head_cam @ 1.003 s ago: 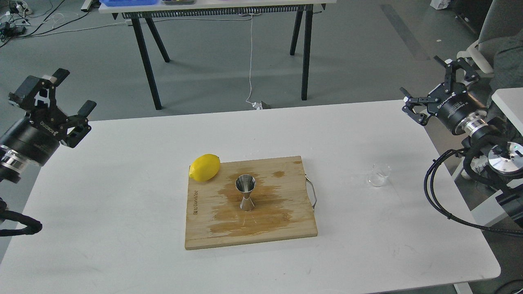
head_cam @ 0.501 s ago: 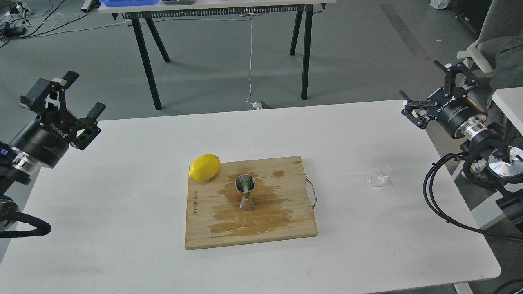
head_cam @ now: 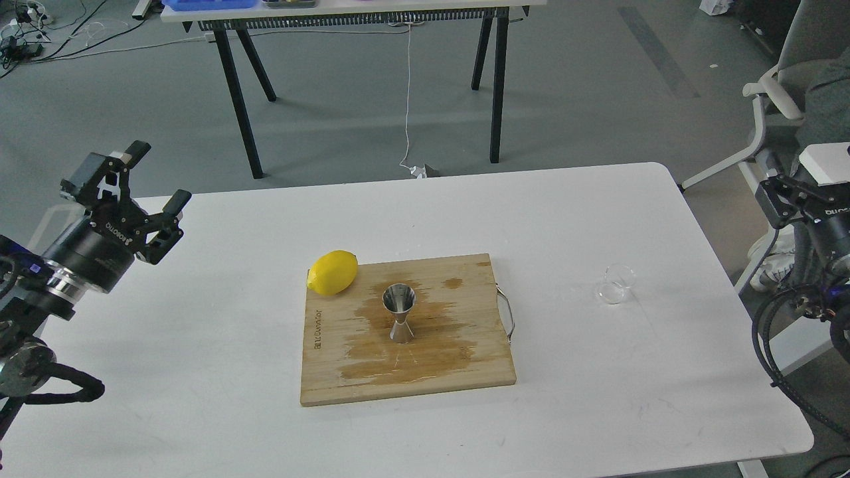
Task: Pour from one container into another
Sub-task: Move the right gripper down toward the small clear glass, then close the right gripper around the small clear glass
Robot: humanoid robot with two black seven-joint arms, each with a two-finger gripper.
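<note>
The small clear glass cup (head_cam: pixel 616 284) stands on the white table (head_cam: pixel 219 372) towards its right side, with nothing near it. On the wooden cutting board (head_cam: pixel 458 372) in the middle, the steel jigger (head_cam: pixel 399 313) stands upright on a wet patch. My left gripper (head_cam: pixel 159 174) hovers open over the table's far left edge, well away from both. My right gripper (head_cam: pixel 780 192) shows at the right edge of the view, beyond the table, dark and partly cut off, so its fingers cannot be told apart.
A yellow lemon (head_cam: pixel 333 272) rests on the board's far left corner. The board has a metal handle (head_cam: pixel 507 315) on its right side. A black-legged table (head_cam: pixel 239 99) stands behind on the floor, and a grey chair (head_cam: pixel 790 86) at the far right.
My left gripper has come rightwards and lower, towards the table. My right gripper has pulled back to the right and downwards, away from the table's corner. The cup, jigger and lemon have not moved.
</note>
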